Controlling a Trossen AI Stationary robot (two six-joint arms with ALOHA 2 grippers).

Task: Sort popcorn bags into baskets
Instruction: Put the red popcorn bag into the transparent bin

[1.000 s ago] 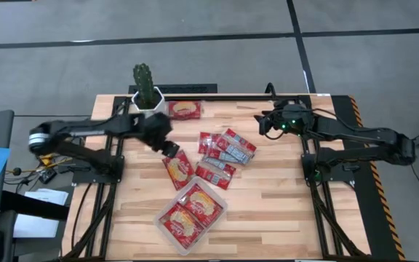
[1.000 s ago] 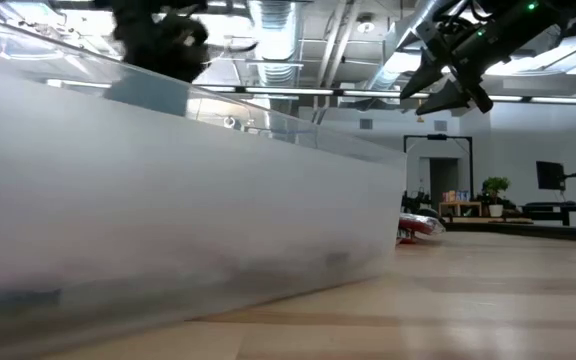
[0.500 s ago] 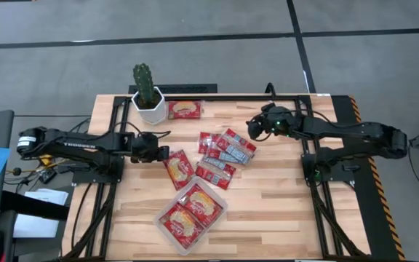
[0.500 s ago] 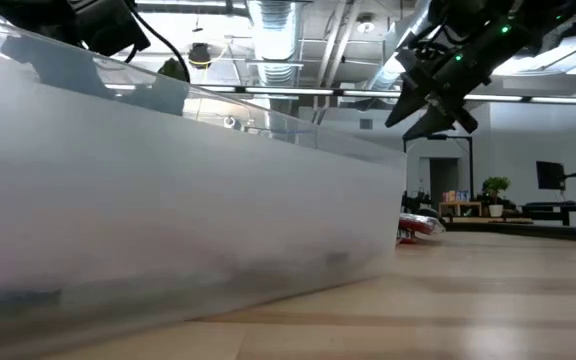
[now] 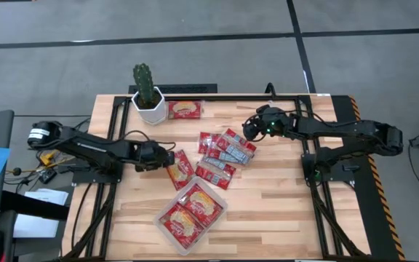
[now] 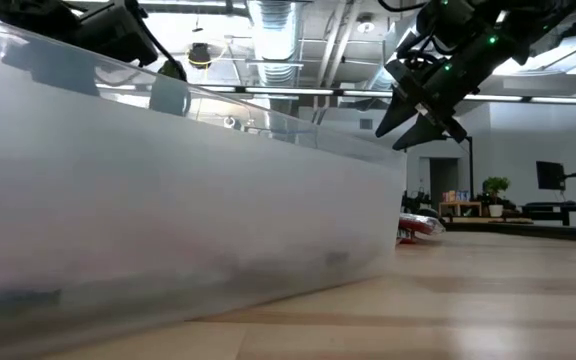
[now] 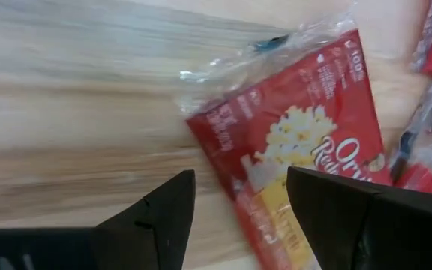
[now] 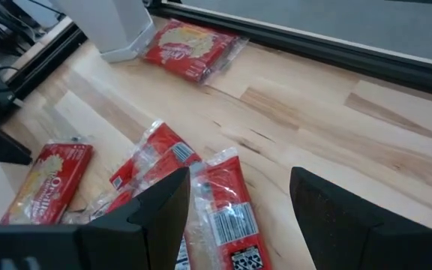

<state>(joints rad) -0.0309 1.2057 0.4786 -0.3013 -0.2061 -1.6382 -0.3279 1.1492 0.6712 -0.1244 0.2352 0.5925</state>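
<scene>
Several red popcorn bags lie flat in a loose cluster (image 5: 222,153) at mid-table. One single bag (image 5: 179,169) lies left of the cluster, and another (image 5: 184,109) sits by the far edge. Two more lie in the clear plastic tray (image 5: 167,205) near the front edge. My left gripper (image 7: 238,206) is open and low. Its fingers stand on either side of the single bag's left end (image 7: 227,161); I cannot tell whether they touch it. My right gripper (image 8: 238,202) is open and hovers over the cluster's right side (image 8: 223,199), above the table (image 6: 418,118).
A white pot with a cactus (image 5: 148,94) stands at the far left corner, beside the far bag. The tray's clear wall (image 6: 168,230) fills most of the low view. Bare wood (image 5: 282,196) lies right of the tray and in front of the cluster.
My left arm has swung down and its gripper has sunk a little toward the near edge, ending at the single bag's left end. My right gripper has moved toward the table's left and slightly down, from the right frame toward the cluster of bags.
</scene>
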